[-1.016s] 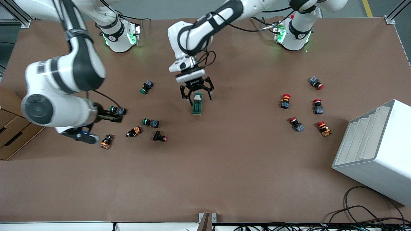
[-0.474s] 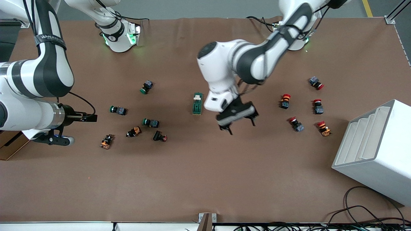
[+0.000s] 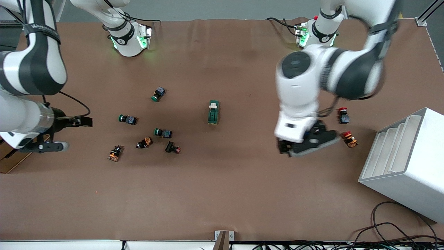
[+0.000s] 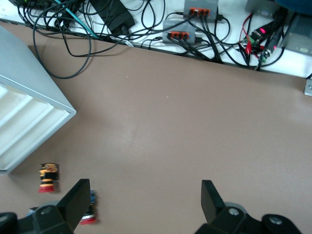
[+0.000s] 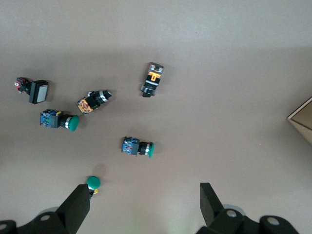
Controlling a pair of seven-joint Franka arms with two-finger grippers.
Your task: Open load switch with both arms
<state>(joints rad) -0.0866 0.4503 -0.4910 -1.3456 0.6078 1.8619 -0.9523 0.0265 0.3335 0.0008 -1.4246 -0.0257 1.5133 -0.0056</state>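
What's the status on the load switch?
Left gripper open, over the red push buttons. Right gripper open, at its table end. Load switch mid-table, untouched, unobstructed.

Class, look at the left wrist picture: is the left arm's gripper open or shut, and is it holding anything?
Open and empty. The left gripper shows its two fingers wide apart with only bare table between them.

The right gripper (image 5: 141,207) hangs over the brown table (image 5: 234,63) with its two fingers (image 5: 78,207) wide apart. Under it lie three green buttons (image 5: 138,146), one of them standing just beside a finger. Near them lie an orange part (image 5: 92,101), a second orange part (image 5: 152,79) and a black switch (image 5: 32,89) with a white face. A cardboard corner (image 5: 303,117) shows at the edge.
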